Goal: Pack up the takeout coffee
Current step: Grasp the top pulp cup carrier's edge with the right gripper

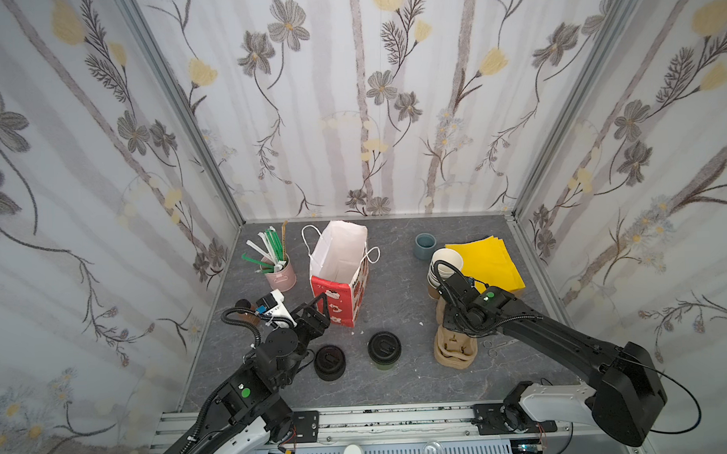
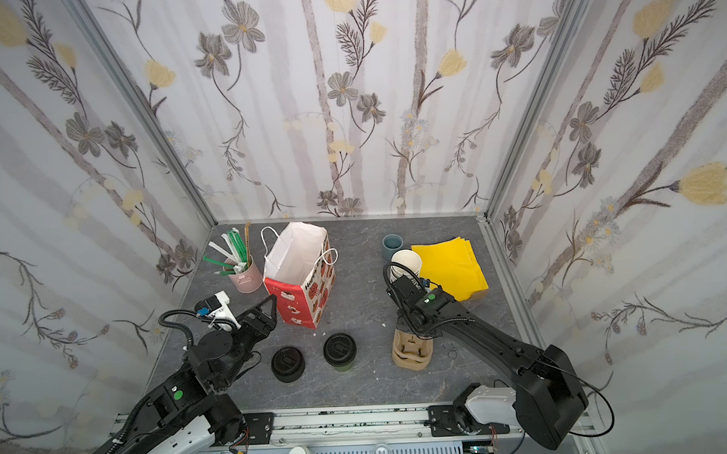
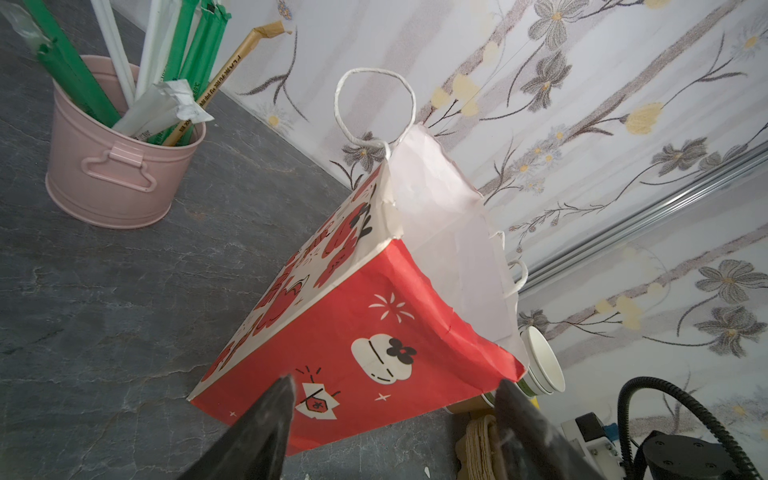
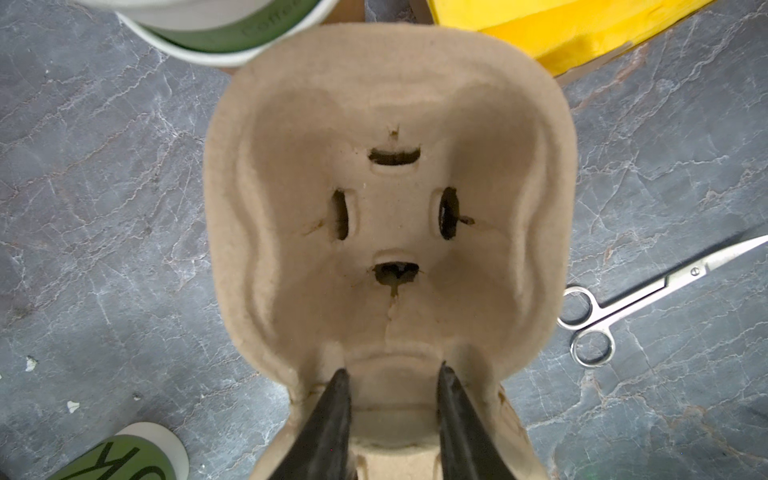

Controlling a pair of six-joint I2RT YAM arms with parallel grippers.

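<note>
The takeout coffee, a small olive-sided cup under a round black sip lid, stands alone near the table's front middle in both top views. My left gripper is open and empty just in front of the red and white paper bag, left of the coffee. My right gripper is down on a stack of tan pulp cup carriers, right of the coffee. Its fingers flank the top carrier's middle ridge with a gap between them. Whether they press on it does not show.
A squat stack of black lids sits left of the coffee. The open bag stands behind. A pink bucket of straws, lidless paper cups, yellow napkins, a grey-blue cup and scissors lie around.
</note>
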